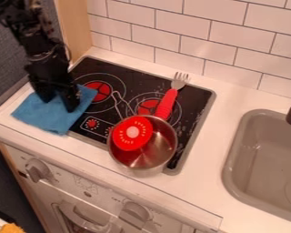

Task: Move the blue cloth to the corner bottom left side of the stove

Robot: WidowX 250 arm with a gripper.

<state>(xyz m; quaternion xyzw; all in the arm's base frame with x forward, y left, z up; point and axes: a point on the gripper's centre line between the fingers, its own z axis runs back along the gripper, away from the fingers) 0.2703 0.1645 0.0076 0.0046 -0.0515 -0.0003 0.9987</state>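
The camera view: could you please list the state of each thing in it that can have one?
Pincer: open, over the cloth.
Blue cloth: spread out, wrinkled, partly on the stove.
Pot: upright, red round thing at its mouth.
Fork: tines toward the wall.
Stove: on or off, cannot tell.
Front knobs: setting unclear.

Black arm at a slant from the upper left, gripper downward, fingers apart

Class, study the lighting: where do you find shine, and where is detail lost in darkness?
Camera view: bright streaks of shine inside the metal pot; camera view: pale specks, possibly glints, on the black stove top; camera view: the black gripper reads mostly as silhouette.
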